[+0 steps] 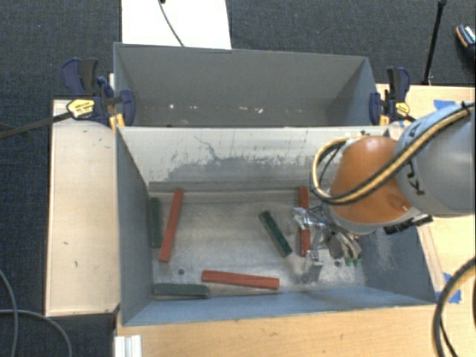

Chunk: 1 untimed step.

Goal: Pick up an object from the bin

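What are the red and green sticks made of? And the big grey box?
The red stick and green stick look like matte painted wood or plastic: flat colour, straight edges, no shine. I can't tell which. The grey bin looks like dull sheet metal, scratched and scuffed pale.

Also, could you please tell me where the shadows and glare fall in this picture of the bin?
In the camera view, light is even over the bin floor; a pale sheen streaks the far wall; the floor darkens under the arm's orange cover, around the claw; the red stick at the front lies in plain light.
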Motion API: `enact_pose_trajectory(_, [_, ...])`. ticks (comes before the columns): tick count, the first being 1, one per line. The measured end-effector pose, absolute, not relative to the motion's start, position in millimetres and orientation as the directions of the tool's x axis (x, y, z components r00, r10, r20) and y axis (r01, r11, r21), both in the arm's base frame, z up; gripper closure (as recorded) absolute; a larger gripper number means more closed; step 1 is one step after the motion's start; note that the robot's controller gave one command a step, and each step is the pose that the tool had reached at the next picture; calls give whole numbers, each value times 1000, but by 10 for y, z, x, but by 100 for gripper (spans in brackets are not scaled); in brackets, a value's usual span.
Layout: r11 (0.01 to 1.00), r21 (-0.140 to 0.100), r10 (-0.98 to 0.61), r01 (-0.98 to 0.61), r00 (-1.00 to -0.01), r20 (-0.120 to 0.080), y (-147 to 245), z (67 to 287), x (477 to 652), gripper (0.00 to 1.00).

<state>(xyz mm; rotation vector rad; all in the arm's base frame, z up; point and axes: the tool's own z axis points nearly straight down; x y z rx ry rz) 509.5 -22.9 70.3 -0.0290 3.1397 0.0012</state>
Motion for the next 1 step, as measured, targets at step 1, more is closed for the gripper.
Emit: enact_pose_trajectory(1, [1000,0,-26,-26,-1000,-6,-362,705,5182,0])
